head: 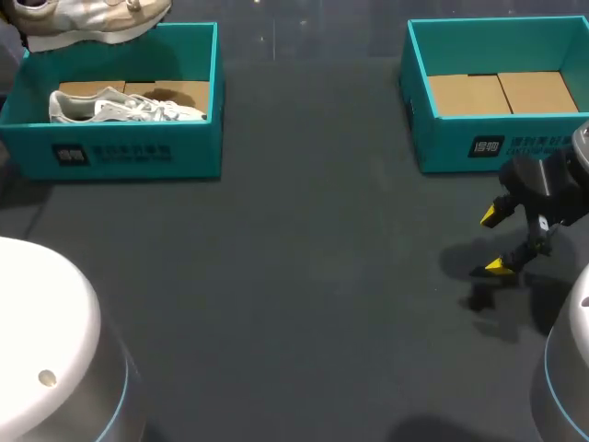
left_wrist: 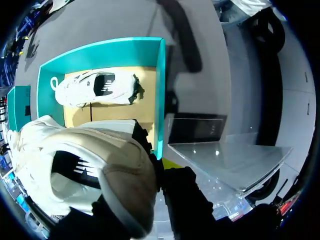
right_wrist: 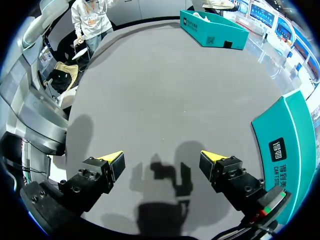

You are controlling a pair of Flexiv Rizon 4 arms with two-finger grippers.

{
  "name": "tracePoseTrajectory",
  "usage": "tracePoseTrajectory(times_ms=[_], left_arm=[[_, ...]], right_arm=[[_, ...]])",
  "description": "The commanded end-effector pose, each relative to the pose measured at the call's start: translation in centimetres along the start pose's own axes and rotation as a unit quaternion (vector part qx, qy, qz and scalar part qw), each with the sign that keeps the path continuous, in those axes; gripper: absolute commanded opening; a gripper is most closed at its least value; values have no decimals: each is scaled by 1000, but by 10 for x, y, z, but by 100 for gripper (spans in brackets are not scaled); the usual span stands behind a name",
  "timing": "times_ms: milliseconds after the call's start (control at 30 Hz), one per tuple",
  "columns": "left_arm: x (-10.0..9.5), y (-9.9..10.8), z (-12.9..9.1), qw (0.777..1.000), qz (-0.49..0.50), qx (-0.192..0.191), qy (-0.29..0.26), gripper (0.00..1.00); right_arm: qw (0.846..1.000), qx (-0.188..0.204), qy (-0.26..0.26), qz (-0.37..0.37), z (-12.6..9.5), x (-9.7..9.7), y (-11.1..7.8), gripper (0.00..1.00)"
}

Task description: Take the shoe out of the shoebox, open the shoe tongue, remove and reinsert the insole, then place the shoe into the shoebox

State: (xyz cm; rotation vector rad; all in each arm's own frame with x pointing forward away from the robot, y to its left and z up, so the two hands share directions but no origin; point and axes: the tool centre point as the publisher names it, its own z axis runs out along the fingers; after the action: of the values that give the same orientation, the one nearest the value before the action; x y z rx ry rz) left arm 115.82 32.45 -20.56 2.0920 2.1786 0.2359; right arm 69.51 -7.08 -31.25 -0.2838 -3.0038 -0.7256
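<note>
shoe (left_wrist: 90, 165) held above shoebox (left_wrist: 161, 90) by left hand (left_wrist: 159, 171) | right hand (right_wrist: 162, 162) wide open, empty, low over table (head: 304, 276)

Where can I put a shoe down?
Bare table between the left shoebox and the right shoebox, whose inside is empty too. Crowded: the left shoebox holds a shoe, the left gripper holds a second shoe above it, and the right gripper hovers before the right shoebox.

Dark grey table (head: 304, 276). Second teal box (head: 451, 147) at the far right, sitting flat, two brown cardboard flaps (head: 502, 92) side by side as its floor.
</note>
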Motion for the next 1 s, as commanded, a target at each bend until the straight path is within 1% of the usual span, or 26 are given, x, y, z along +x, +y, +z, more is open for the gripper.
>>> tracePoseTrajectory(times_ms=[33, 200, 367, 433, 767, 833, 900, 1000], left_arm=[[-11, -3, 9, 1000, 4, -14, 17, 0], [-17, 1, 26, 1000, 11, -6, 28, 0], [-20, 3, 46, 998, 23, -3, 51, 0], [-19, 3, 54, 997, 30, 8, 64, 0], [-18, 4, 55, 997, 33, 8, 67, 0], [-21, 3, 64, 997, 33, 16, 73, 0], [-22, 4, 72, 996, 28, 31, 76, 0], [-22, 2, 81, 996, 31, 40, 79, 0]], right_arm=[[1000, 1, -1, 0, 0, 2, 0, 100], [1000, 1, -1, 0, 0, 2, 0, 100], [1000, 1, -1, 0, 0, 2, 0, 100], [1000, 1, -1, 0, 0, 2, 0, 100], [1000, 1, -1, 0, 0, 2, 0, 100], [1000, 1, -1, 0, 0, 2, 0, 100], [1000, 1, -1, 0, 0, 2, 0, 100], [1000, 1, -1, 0, 0, 2, 0, 100]])
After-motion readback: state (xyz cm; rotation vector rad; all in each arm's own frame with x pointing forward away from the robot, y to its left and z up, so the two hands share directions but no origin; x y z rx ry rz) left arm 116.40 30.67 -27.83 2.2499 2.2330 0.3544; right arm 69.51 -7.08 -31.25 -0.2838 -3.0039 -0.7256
